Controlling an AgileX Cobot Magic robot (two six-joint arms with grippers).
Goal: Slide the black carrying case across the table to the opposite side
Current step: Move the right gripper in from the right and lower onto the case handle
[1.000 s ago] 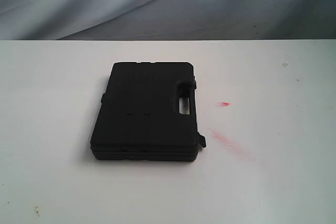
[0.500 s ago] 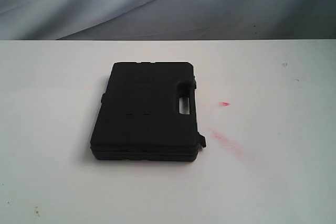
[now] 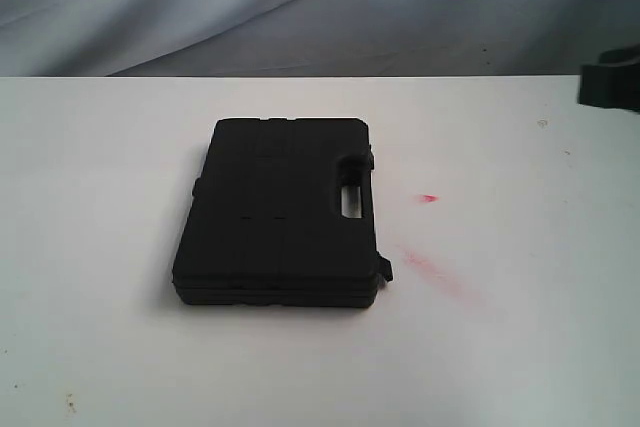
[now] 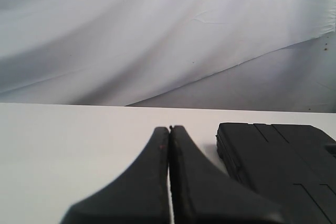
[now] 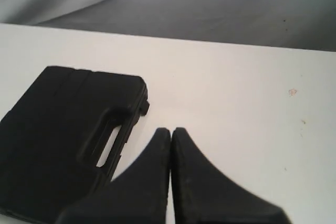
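Observation:
The black carrying case [image 3: 280, 212] lies flat and closed on the white table [image 3: 520, 347], left of centre, its handle slot facing right. In the left wrist view the case [image 4: 283, 166] sits beside my left gripper [image 4: 169, 128], which is shut and empty above the tabletop, apart from the case. My right gripper [image 5: 171, 130] is also shut and empty, high above the table at the far right, well away from the case [image 5: 58, 129]. A dark part of the right arm [image 3: 612, 82] shows at the right edge of the exterior view.
Red smears [image 3: 425, 265] and a red spot [image 3: 428, 197] mark the table right of the case. A grey-white cloth backdrop [image 3: 300, 7] hangs behind the table's far edge. Small specks [image 3: 70, 404] dot the near left corner.
A dark part of the right arm has come into the exterior view at the right edge. The case has not moved.

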